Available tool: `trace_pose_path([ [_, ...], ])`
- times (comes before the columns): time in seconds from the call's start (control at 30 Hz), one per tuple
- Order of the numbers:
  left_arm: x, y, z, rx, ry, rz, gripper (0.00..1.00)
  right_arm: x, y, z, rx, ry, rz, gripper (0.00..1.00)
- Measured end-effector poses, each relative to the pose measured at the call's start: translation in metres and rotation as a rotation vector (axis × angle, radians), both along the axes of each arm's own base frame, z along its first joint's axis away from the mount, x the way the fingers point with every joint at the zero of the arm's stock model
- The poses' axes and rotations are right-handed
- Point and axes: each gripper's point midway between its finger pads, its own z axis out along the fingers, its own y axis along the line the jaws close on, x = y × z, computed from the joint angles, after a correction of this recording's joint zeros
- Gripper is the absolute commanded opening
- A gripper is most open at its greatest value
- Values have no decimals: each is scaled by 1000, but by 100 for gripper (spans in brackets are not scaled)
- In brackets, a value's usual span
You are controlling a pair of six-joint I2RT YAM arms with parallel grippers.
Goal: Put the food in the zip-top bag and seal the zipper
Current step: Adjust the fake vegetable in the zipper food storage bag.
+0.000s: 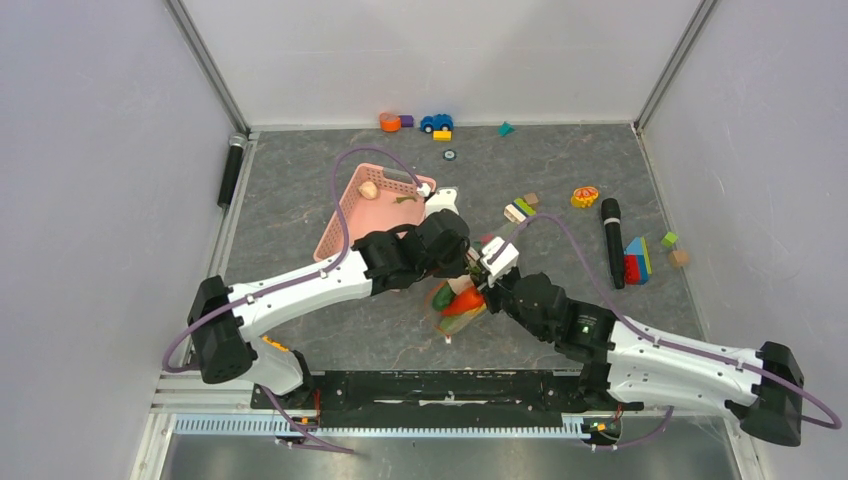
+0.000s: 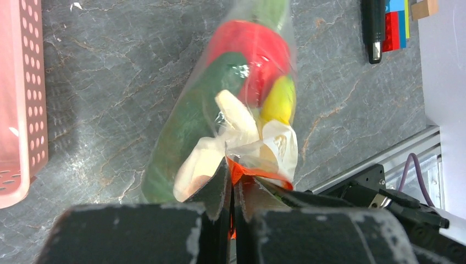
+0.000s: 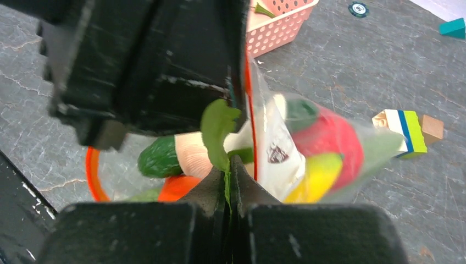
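Food in zip-top bag (image 2: 242, 104); sealing step. L gripper (image 2: 231, 192) pinches zipper (image 2: 258, 173), R gripper (image 3: 228, 176) pinches green leaf (image 3: 218, 129). Next: free leaf, run zipper shut

Legible text: none in any view. Zip-top bag (image 3: 308, 148): white printed label (image 3: 277, 154) carried a small dark mark, seen from the right wrist, too blurred to read as letters or a logo; the same label (image 2: 277, 146) from the left wrist showed only a faint pale emblem, unreadable. Small round dark token (image 3: 358, 9) on the desk bore a light ring-shaped marking, too small to make out. Toy blocks (image 3: 409, 129) showed plain colour bands, without characters. Overhead view: no lettering, number or sign resolved on anything.
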Motion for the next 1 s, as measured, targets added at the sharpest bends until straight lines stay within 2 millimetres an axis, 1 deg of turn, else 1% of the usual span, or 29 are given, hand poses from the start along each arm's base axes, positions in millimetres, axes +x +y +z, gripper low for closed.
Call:
trace_pose_path([
  [0.07,2,-2,-2,3,3,2,2,1,5,-3,-2,0,-5,0],
  [0.2,4,-1,-5,13,7,10,2,18,3,-5,1,20,-161,0],
  [0.3,7,0,-4,11,3,18,2,34,-12,-6,12,42,-361,0],
  [0.37,6,0,-2,1,4,20,2,39,-21,-7,24,51,-464,0],
  [0.43,1,1,-1,-15,9,6,2,41,-31,-11,36,62,-543,0],
  [0.53,-9,0,0,-34,18,-19,2,42,-39,-14,66,78,-619,0],
  [0.63,-12,-3,-1,-56,30,-31,2,45,-48,-16,91,94,-683,0],
  [0.77,-15,-12,2,-106,38,-53,2,56,-69,-15,99,98,-787,0],
  [0.93,-15,-21,10,-158,30,-68,2,64,-98,-7,49,55,-891,1],
  [1.0,-14,-23,12,-167,25,-68,2,65,-103,-5,3,37,-884,1],
])
